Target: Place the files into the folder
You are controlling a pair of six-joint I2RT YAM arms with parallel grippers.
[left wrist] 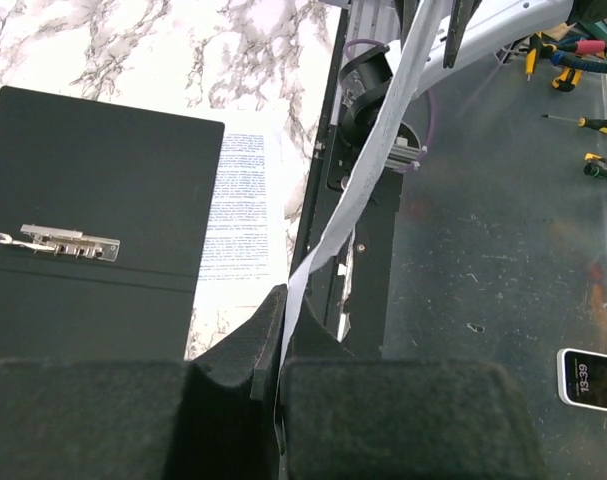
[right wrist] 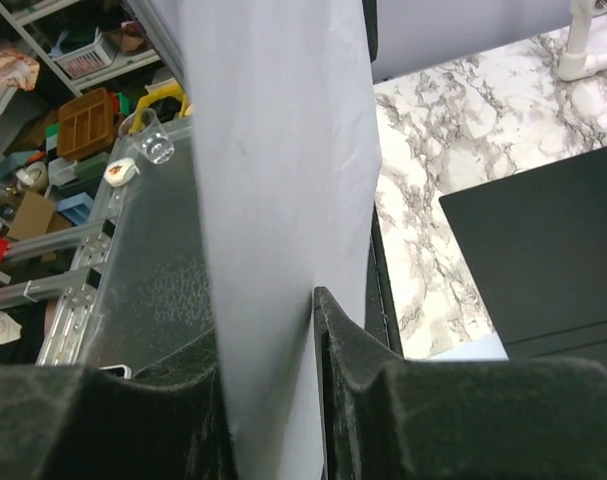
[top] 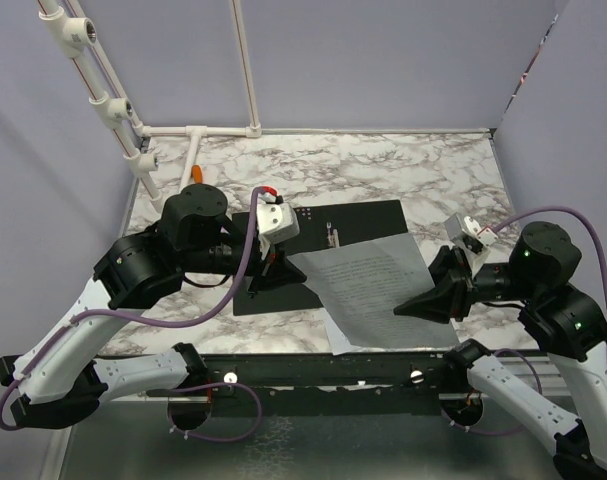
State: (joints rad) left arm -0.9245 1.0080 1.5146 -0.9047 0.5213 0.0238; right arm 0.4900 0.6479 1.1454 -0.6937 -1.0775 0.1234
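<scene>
Open folder lies flat mid-table on the marble table, black inside up, long side running left to right, metal clip on the centre fold. One sheet hangs stretched between both arms, its long axis slanting from the folder's near half down toward the table's near right edge. Left gripper is clamped on the sheet's far-left corner, already over the folder. Right gripper is closing on the near-right end, off the folder's near right corner, so it likely has the longer way in. Sheet is thin, limp and bowed, printed with small text. A second sheet lies flat at the near edge, partly under the first.
</scene>
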